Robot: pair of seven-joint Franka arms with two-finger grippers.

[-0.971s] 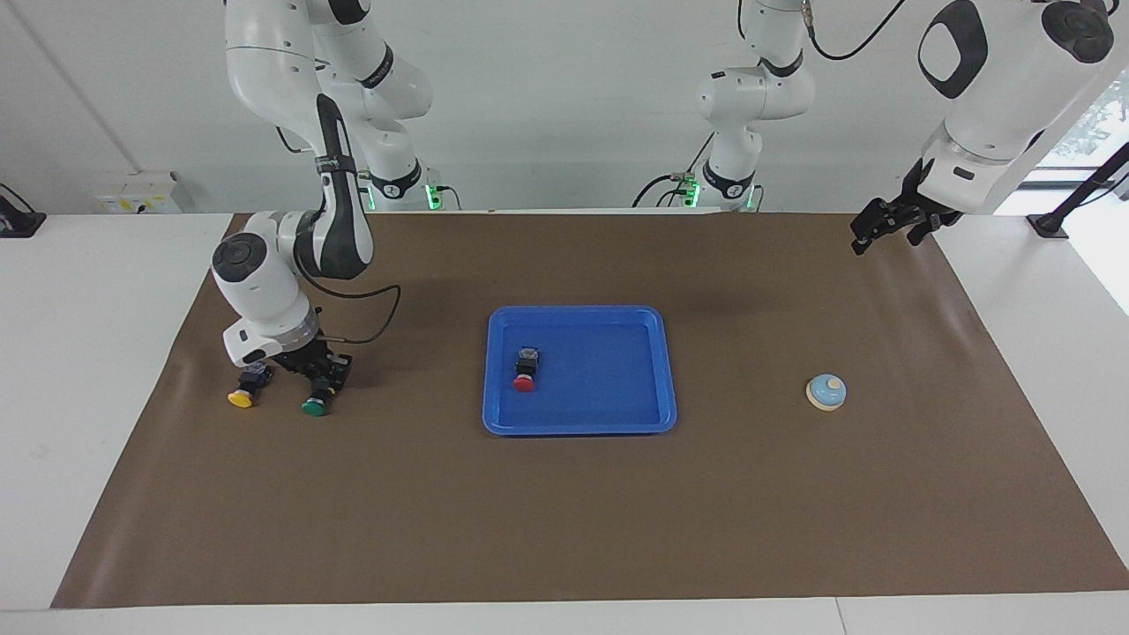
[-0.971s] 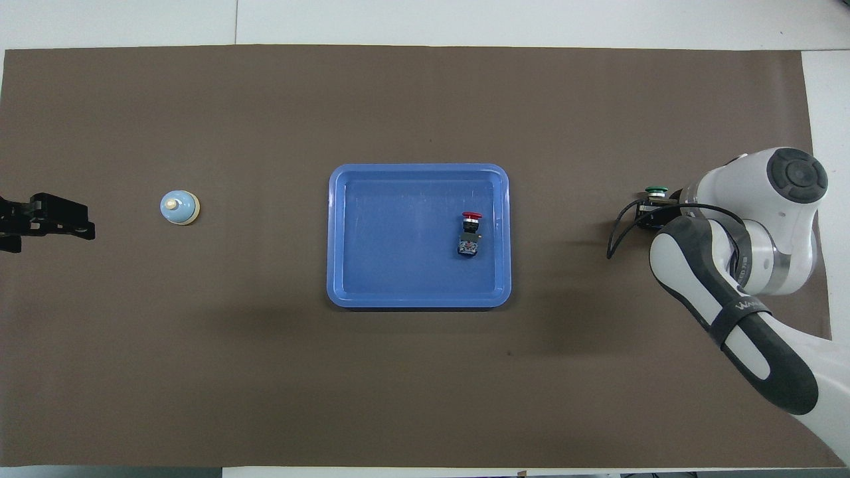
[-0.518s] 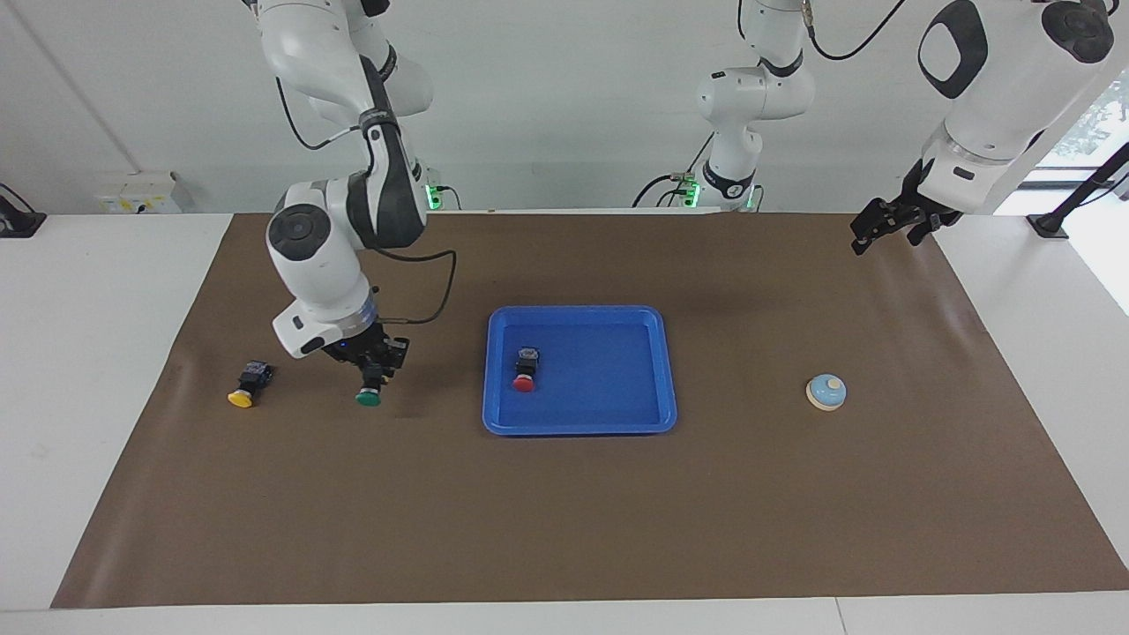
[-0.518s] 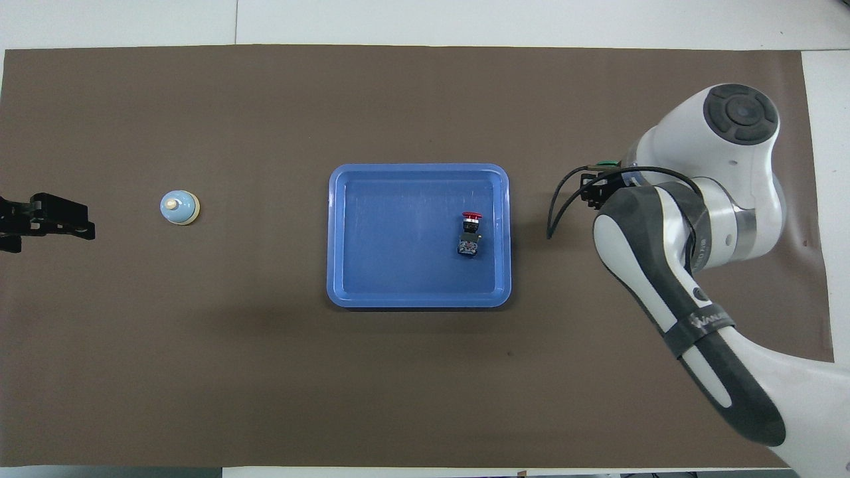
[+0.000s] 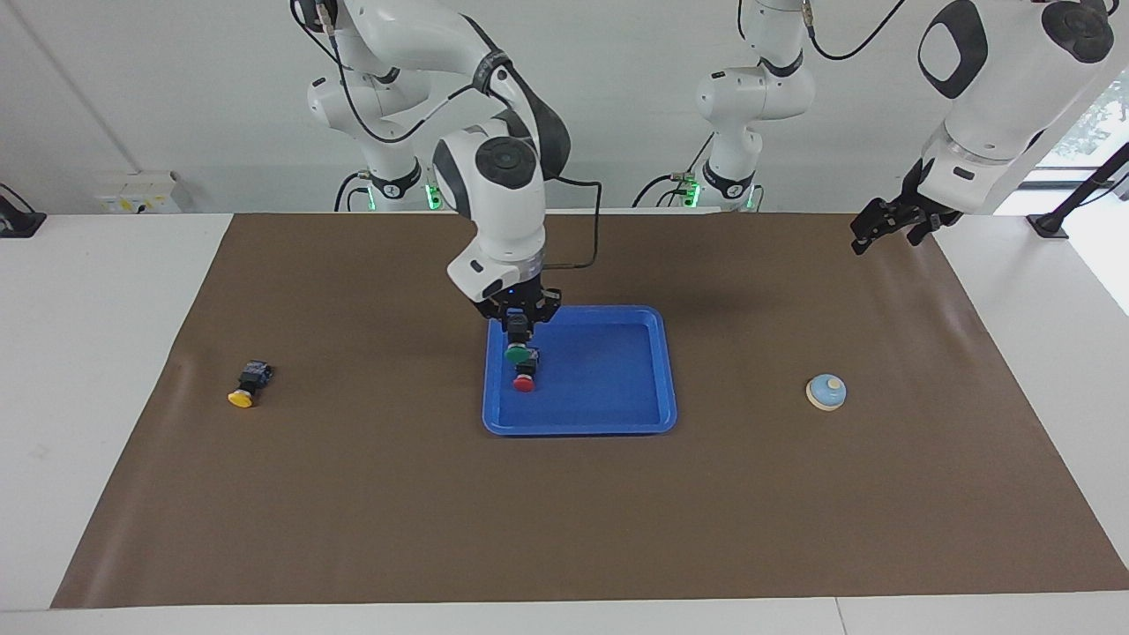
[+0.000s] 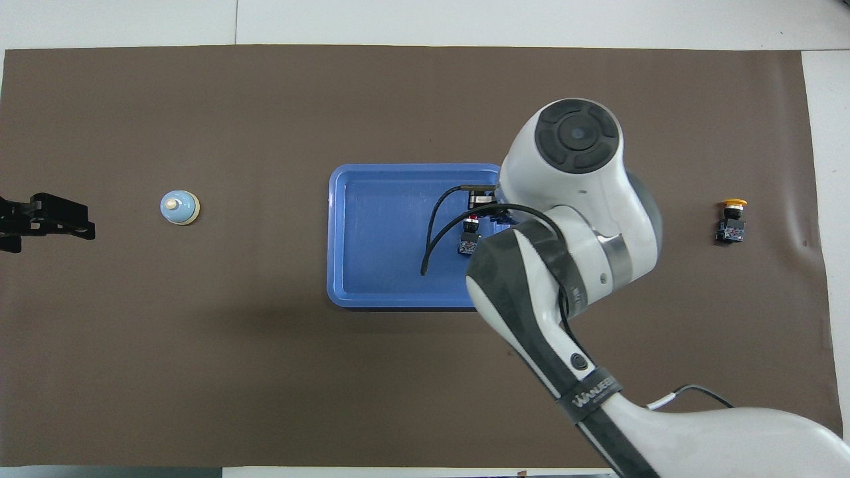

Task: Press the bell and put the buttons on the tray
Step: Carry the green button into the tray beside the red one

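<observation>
Your bench (image 5: 115, 370) is white, and a brown mat (image 5: 564, 511) covers most of its top. On that mat you have the blue tray (image 5: 648, 414) at the middle, resting flat. The bell (image 5: 826, 392) sits on the mat toward the left arm's end, well apart from the tray. The yellow button (image 5: 247, 385) lies on its side on the mat toward the right arm's end, also well apart from the tray. You can see all three at about the same depth across the bench.
</observation>
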